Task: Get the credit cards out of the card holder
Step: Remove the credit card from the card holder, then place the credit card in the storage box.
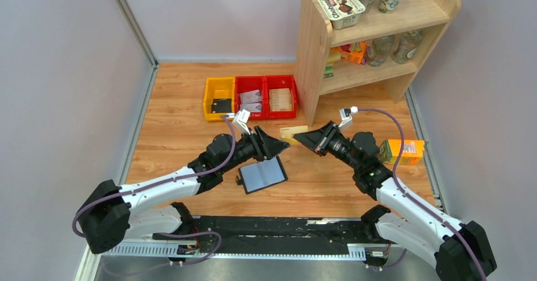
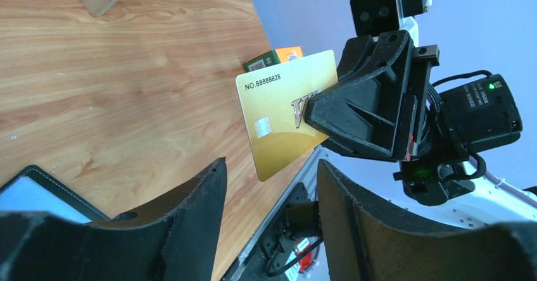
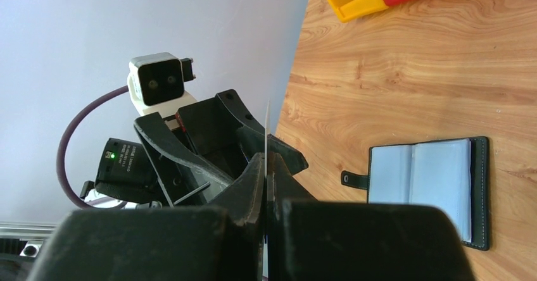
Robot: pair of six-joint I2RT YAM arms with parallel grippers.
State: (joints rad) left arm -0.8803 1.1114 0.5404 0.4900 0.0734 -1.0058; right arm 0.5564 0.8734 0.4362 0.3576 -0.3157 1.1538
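My right gripper [image 1: 299, 137] is shut on a gold card [image 2: 282, 119] printed with a number, and holds it above the table. The card shows edge-on between the right gripper's shut jaws in the right wrist view [image 3: 266, 129]. My left gripper [image 2: 269, 170] is open and empty, its tips just short of the card's free edge. The card holder [image 1: 263, 175] lies open and flat on the table below the left gripper, grey-blue lining up and strap tab to the left. It also shows in the right wrist view [image 3: 430, 189]. No black cards show in its slots.
A yellow bin [image 1: 218, 91] with a dark flat thing in it and two red bins [image 1: 266, 81] with whitish cards stand at the back. A wooden shelf [image 1: 373, 40] stands at the back right. An orange carton [image 1: 405, 151] lies by the right arm.
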